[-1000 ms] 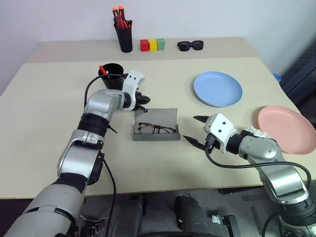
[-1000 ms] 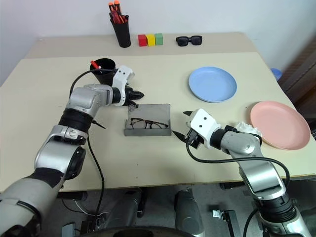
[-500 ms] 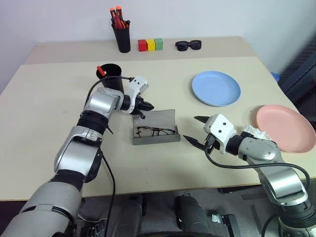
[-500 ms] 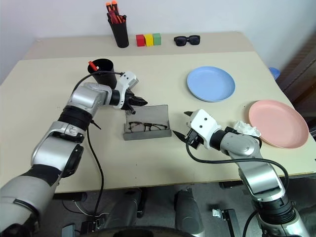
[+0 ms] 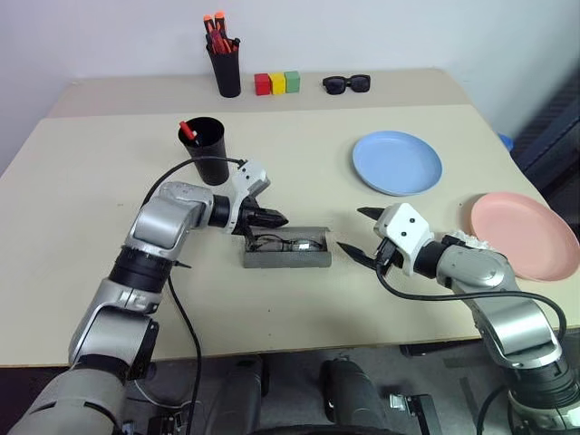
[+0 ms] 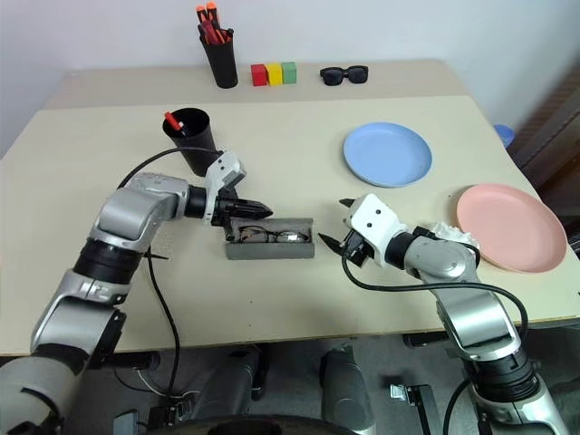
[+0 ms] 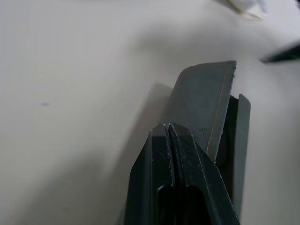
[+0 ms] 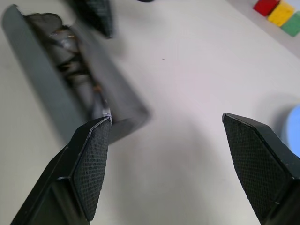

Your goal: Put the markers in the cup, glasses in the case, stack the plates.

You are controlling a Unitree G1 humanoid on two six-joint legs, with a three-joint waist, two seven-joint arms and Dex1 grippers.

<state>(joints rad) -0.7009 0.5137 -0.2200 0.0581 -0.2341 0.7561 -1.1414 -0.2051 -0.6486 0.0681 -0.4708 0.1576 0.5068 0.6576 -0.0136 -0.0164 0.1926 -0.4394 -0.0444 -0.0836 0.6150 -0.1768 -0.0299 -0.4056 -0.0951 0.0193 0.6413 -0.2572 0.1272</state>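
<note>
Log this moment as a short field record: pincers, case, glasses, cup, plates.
left pincer: shut, tips at the lid of the grey oblong spectacle case
right pincer: open, holding nothing, beside the case's other end
case lid: partly lowered, not shut
thin wire-frame glasses: inside the case
black plastic cup: upright, red-capped marker inside
plates: light blue plate and salmon pink plate apart, unstacked
</note>
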